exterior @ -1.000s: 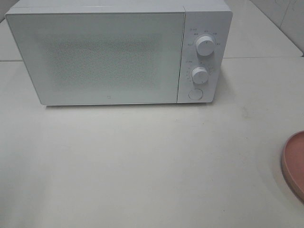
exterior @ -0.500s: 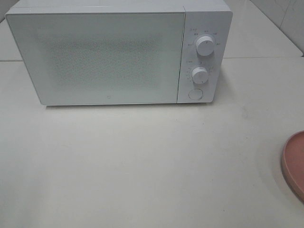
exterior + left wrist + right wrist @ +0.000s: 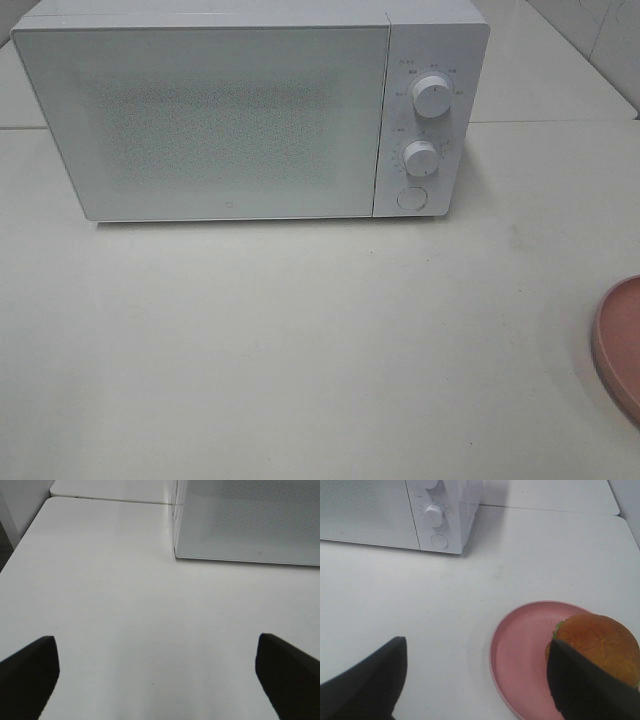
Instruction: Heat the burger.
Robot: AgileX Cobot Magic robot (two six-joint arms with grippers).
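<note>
The burger (image 3: 600, 642) with a golden-brown bun and a bit of green lettuce sits on a round pink plate (image 3: 520, 655), seen in the right wrist view. Only the plate's rim (image 3: 618, 345) shows at the right edge of the high view. The white microwave (image 3: 250, 110) stands at the back with its door shut. My right gripper (image 3: 475, 685) is open above the table, one finger (image 3: 585, 685) in front of the burger. My left gripper (image 3: 155, 675) is open and empty over bare table near the microwave's left corner (image 3: 176, 555). Neither gripper shows in the high view.
The microwave has two round knobs (image 3: 432, 97) (image 3: 421, 158) and a round button (image 3: 411, 198) on its right panel. The white table (image 3: 300, 340) stretches in front of it. A seam between tabletops (image 3: 110, 500) runs behind on the left.
</note>
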